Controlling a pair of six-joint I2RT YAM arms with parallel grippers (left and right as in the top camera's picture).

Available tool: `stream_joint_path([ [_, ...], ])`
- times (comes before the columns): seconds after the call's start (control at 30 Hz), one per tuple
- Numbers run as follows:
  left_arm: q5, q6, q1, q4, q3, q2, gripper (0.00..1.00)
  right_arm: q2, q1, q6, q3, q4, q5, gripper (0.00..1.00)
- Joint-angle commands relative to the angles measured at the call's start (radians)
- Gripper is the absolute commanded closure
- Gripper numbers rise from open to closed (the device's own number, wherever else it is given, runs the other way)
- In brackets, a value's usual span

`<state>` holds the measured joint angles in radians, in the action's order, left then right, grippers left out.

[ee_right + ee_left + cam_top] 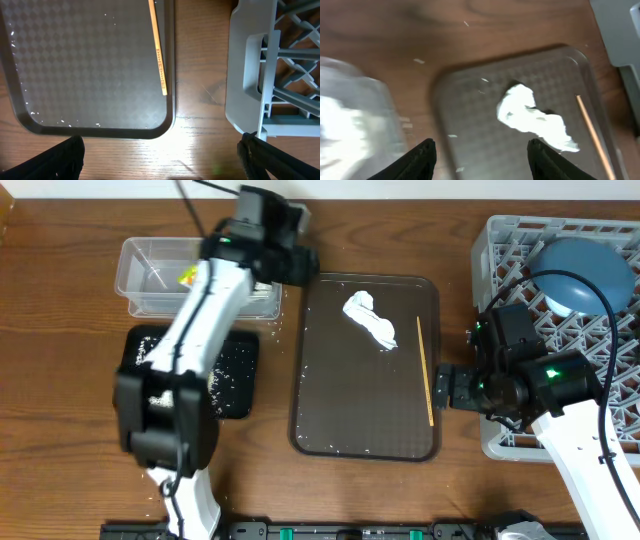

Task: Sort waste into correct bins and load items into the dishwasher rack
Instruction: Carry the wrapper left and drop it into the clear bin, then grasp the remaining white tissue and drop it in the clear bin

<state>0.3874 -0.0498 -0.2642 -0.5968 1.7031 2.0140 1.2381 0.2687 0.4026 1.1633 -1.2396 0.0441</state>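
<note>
Left gripper (482,159) partly open, empty, beside clear tub (150,275), likely lining up on the one tissue (532,119) on brown tray (340,405). Right gripper (162,160) open, empty, near the one stick (157,47), probably its target. One blue dish (590,265) in rack (500,240), one wrapper (186,276) in tub

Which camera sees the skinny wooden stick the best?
The overhead view: the whole wooden stick shows, lying on the brown tray near its right edge. The right wrist view shows its lower end close and sharp, but cuts off the top. The left wrist view catches only a blurry piece.
</note>
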Motion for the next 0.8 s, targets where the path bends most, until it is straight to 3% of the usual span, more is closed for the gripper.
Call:
stream_joint_path([
  [0.0, 0.016, -0.166, -0.045, 0.016, 0.002, 0.076, 0.38, 0.002, -0.002, 0.008, 0.013, -0.010, -0.014, 0.03],
  [0.2, -0.003, -0.200, -0.129, 0.069, 0.002, 0.161, 0.36, 0.002, -0.002, 0.008, 0.013, -0.014, -0.014, 0.02],
  [0.37, -0.130, -0.219, -0.189, 0.089, 0.002, 0.213, 0.32, 0.002, -0.002, 0.008, 0.013, -0.014, -0.014, 0.02],
  [0.53, -0.158, -0.219, -0.235, 0.126, 0.002, 0.249, 0.33, 0.002, -0.002, 0.008, 0.013, -0.016, -0.014, 0.02],
  [0.57, -0.170, -0.219, -0.241, 0.130, 0.002, 0.252, 0.34, 0.002, -0.002, 0.008, 0.013, -0.018, -0.014, 0.02],
  [0.77, -0.220, -0.218, -0.254, 0.127, 0.002, 0.253, 0.68, 0.002, -0.002, 0.008, 0.013, -0.028, -0.014, 0.02],
])
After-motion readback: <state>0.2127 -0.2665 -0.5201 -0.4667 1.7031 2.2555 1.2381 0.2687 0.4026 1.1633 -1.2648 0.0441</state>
